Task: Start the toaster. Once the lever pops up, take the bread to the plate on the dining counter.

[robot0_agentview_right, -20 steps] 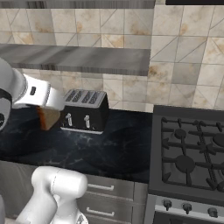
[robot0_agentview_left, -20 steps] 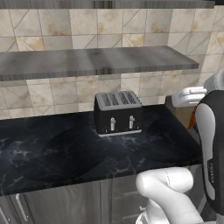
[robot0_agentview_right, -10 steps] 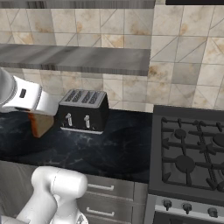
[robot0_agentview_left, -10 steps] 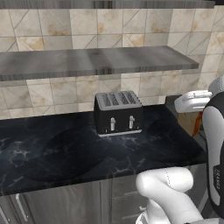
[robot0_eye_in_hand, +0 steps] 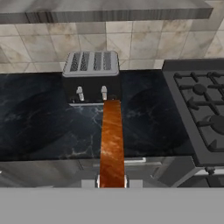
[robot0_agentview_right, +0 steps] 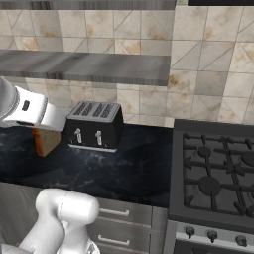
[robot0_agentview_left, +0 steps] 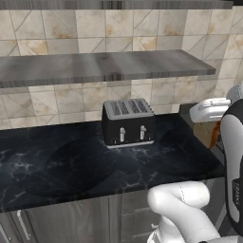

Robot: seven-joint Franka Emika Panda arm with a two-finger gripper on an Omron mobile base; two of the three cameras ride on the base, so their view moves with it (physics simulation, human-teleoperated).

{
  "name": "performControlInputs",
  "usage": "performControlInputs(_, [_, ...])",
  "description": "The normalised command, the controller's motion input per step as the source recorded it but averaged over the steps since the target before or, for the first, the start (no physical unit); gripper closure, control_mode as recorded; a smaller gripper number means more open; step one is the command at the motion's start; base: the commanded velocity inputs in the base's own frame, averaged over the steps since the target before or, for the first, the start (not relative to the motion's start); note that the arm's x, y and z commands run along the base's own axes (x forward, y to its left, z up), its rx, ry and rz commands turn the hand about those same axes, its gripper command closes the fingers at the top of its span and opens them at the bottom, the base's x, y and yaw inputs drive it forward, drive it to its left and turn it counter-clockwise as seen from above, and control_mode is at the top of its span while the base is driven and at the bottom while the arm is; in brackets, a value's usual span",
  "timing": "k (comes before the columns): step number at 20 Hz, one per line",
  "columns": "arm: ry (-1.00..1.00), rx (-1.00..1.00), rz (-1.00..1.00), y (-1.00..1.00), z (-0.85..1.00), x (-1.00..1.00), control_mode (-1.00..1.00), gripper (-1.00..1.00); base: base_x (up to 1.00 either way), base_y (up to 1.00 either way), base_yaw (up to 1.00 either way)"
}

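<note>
Over the last second I have drawn my hand back from the toaster [robot0_agentview_left: 128, 122] and lowered it, carrying the bread [robot0_eye_in_hand: 111, 144] with me: a second ago the slice hung level with the toaster's left end in the right base view, and now it sits lower and further out toward the bench edge [robot0_agentview_right: 45, 140]. My jaws pinch the slice edge-on; in the hand view its orange-brown crust runs straight up from between my fingertips [robot0_eye_in_hand: 97, 181] toward the toaster front. I judge that the toasting step is behind me and the carry to the plate has begun, though neither plate nor dining counter is in sight, so the base will probably have to drive next. Counting: one toaster with four slots, all looking empty, and two silvery levers [robot0_eye_in_hand: 80, 93]; one slice of bread, in my grip; one black marble bench [robot0_agentview_left: 71, 166] under the toaster; two grey shelves [robot0_agentview_left: 104, 66] on the tiled wall; one stove [robot0_agentview_right: 218, 168] to the right, with several burners.
</note>
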Motion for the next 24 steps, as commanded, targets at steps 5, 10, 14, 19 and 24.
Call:
performControlInputs(5, [0.00, 0.00, 0.00, 0.00, 0.00, -0.04, 1.00, 1.00, -0.04, 0.00, 0.00])
performControlInputs(10, [0.00, 0.00, 0.00, 0.00, 0.00, 0.00, 1.00, 1.00, -0.57, -0.07, -0.04])
performControlInputs(14, [0.00, 0.00, 0.00, 0.00, 0.00, 0.00, 1.00, 1.00, -0.73, -0.33, -0.29])
performControlInputs(19, [0.00, 0.00, 0.00, 0.00, 0.00, 0.00, 1.00, 1.00, -0.72, -0.44, -0.53])
performControlInputs(24, [0.00, 0.00, 0.00, 0.00, 0.00, 0.00, 1.00, 1.00, -0.64, -0.41, -0.67])
